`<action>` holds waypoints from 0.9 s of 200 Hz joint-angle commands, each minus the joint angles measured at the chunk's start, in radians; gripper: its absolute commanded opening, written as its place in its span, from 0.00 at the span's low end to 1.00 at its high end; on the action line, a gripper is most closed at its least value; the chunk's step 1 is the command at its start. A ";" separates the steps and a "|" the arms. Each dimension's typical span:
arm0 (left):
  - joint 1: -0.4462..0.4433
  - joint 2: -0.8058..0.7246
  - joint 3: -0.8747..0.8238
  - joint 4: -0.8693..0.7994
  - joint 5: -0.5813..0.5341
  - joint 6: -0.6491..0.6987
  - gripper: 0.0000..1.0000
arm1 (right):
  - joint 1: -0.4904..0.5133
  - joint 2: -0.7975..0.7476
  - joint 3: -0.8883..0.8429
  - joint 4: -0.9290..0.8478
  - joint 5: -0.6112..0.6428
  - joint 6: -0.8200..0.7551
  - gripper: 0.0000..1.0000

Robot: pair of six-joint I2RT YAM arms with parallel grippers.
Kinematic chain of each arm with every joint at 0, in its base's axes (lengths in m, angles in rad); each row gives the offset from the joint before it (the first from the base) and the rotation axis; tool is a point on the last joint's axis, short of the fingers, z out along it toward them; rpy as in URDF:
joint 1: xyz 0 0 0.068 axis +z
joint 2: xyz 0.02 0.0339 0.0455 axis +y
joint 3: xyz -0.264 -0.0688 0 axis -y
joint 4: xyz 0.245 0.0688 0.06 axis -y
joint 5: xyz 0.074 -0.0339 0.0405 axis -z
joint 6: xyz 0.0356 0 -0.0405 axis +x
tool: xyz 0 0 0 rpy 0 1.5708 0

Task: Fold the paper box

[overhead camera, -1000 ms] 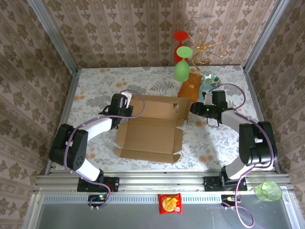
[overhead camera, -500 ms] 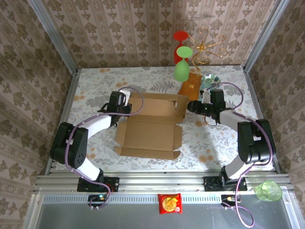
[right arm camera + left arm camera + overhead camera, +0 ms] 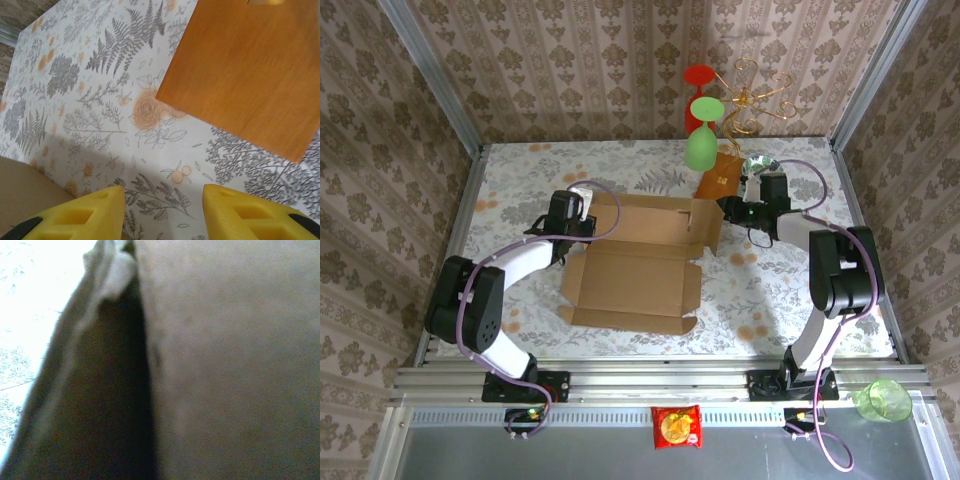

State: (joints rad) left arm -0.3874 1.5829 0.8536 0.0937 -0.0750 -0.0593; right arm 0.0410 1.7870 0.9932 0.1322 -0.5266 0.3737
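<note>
Open paper box (image 3: 632, 282) mid-table (image 3: 520, 180), rear wall raised. The right gripper (image 3: 164, 194) has swung rearward since half a second ago and is now off the box's far right corner, fingers apart, orange-brown board (image 3: 247, 70) just ahead. The left gripper (image 3: 582, 214) is unmoved at the far left corner; grip can't be told.

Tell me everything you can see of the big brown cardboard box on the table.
The paper box is plain tan corrugated cardboard, a die-cut sheet half folded. Its base lies flat on the flowered table, a tabbed flap spreads toward the near edge, and the far wall stands up. The left gripper sits against its far-left corner; the right gripper, fingers apart, is by its far-right end.
</note>
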 commanded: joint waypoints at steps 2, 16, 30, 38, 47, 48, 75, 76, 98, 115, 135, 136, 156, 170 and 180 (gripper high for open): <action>0.011 0.025 0.006 0.038 -0.013 -0.049 0.00 | 0.019 -0.008 -0.018 0.034 -0.062 0.025 0.46; 0.012 0.032 0.006 0.050 -0.019 -0.065 0.00 | 0.019 -0.037 -0.061 0.057 -0.069 0.040 0.45; 0.012 0.038 0.005 0.058 -0.029 -0.076 0.00 | 0.019 -0.079 -0.116 0.087 -0.069 0.058 0.45; 0.012 0.041 0.004 0.062 -0.031 -0.081 0.00 | 0.021 -0.101 -0.143 0.101 -0.072 0.068 0.44; 0.012 0.042 -0.001 0.067 -0.034 -0.086 0.00 | 0.026 -0.120 -0.165 0.112 -0.076 0.074 0.44; 0.012 0.042 -0.002 0.068 -0.033 -0.086 0.00 | 0.026 -0.122 -0.167 0.113 -0.077 0.073 0.44; 0.012 0.041 -0.013 0.074 -0.037 -0.100 0.00 | 0.060 -0.154 -0.201 0.112 -0.083 0.065 0.44; 0.012 0.041 -0.013 0.074 -0.037 -0.100 0.00 | 0.061 -0.155 -0.201 0.112 -0.083 0.064 0.44; 0.012 0.038 -0.018 0.072 -0.037 -0.104 0.00 | 0.078 -0.197 -0.222 0.110 -0.064 0.057 0.43; 0.012 0.032 -0.022 0.072 -0.033 -0.106 0.00 | 0.092 -0.215 -0.224 0.092 -0.064 0.045 0.43; 0.012 0.030 -0.027 0.072 -0.029 -0.106 0.00 | 0.116 -0.214 -0.222 0.088 -0.052 0.035 0.43; 0.012 0.031 -0.027 0.072 -0.028 -0.106 0.00 | 0.116 -0.213 -0.221 0.088 -0.051 0.035 0.44; 0.011 0.031 -0.025 0.067 -0.023 -0.103 0.00 | 0.133 -0.202 -0.213 0.101 -0.032 0.040 0.44; 0.009 0.032 -0.025 0.061 -0.020 -0.099 0.00 | 0.153 -0.204 -0.200 0.086 -0.010 0.026 0.44; 0.011 0.035 -0.021 0.060 -0.017 -0.097 0.00 | 0.168 -0.213 -0.194 0.070 0.011 0.007 0.43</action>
State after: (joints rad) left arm -0.3836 1.6112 0.8417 0.1638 -0.1040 -0.1417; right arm 0.1764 1.5913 0.7788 0.2138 -0.5617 0.4213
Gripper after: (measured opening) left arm 0.073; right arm 0.436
